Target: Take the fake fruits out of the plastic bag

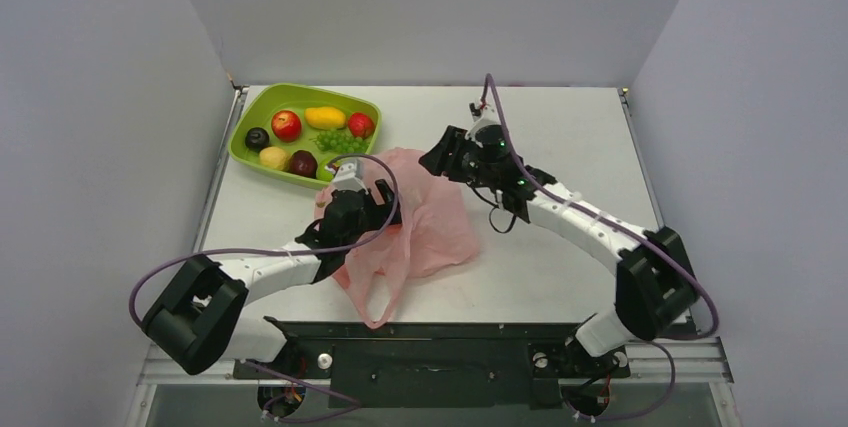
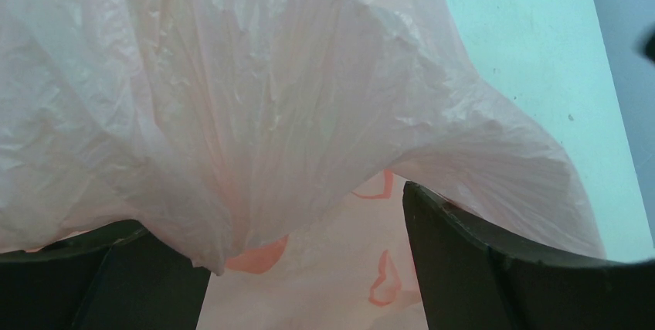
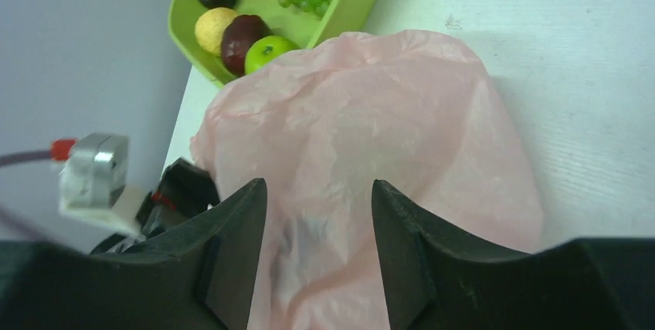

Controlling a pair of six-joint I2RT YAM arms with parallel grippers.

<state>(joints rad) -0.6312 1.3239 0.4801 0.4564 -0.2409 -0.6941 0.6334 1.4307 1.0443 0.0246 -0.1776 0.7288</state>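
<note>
Fingers (image 2: 494, 268) of the left gripper (image 1: 374, 194) are straddling a fold of the bag (image 1: 430, 232), spread wide, clamping nothing. The right gripper (image 1: 434, 159) is hovering parted and empty at its far side. Fruits (image 1: 287, 125) are lying far-left in the tray (image 1: 300, 93), nearer the left arm.

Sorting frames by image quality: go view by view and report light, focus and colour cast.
Top external: even soft light, sharp throughout. Left wrist: the plastic bag fills the frame, lit through and pale; the table reads teal. Right wrist: the dark fingers are soft-edged, the green tray clearer.
</note>
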